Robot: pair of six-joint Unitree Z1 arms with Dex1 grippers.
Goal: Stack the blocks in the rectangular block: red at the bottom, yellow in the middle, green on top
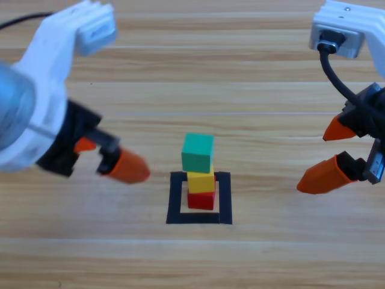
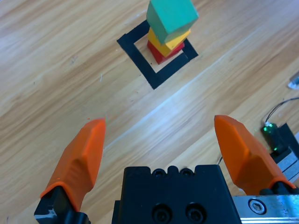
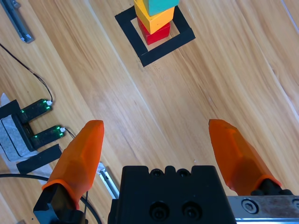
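Observation:
Inside the black tape rectangular block (image 1: 174, 198) (image 2: 140, 58) (image 3: 163, 49) stands a stack: the red cube (image 1: 201, 200) (image 2: 158, 54) (image 3: 156, 32) at the bottom, the yellow cube (image 1: 201, 180) (image 2: 172, 42) (image 3: 154, 19) on it, the green cube (image 1: 198, 152) (image 2: 171, 18) (image 3: 159, 5) on top. My left gripper (image 1: 111, 158) (image 2: 161, 137) hovers open left of the stack, nothing between its jaws. On the other side my right gripper (image 1: 325, 156) (image 3: 156, 140) is open too and holds nothing.
Bare wooden table (image 1: 192, 259) surrounds the stack. In the right wrist view, small electronics boxes with green lights (image 3: 35, 123) and black cables lie at the table's side. The left wrist view shows a similar lit box (image 2: 275, 135) at its right edge.

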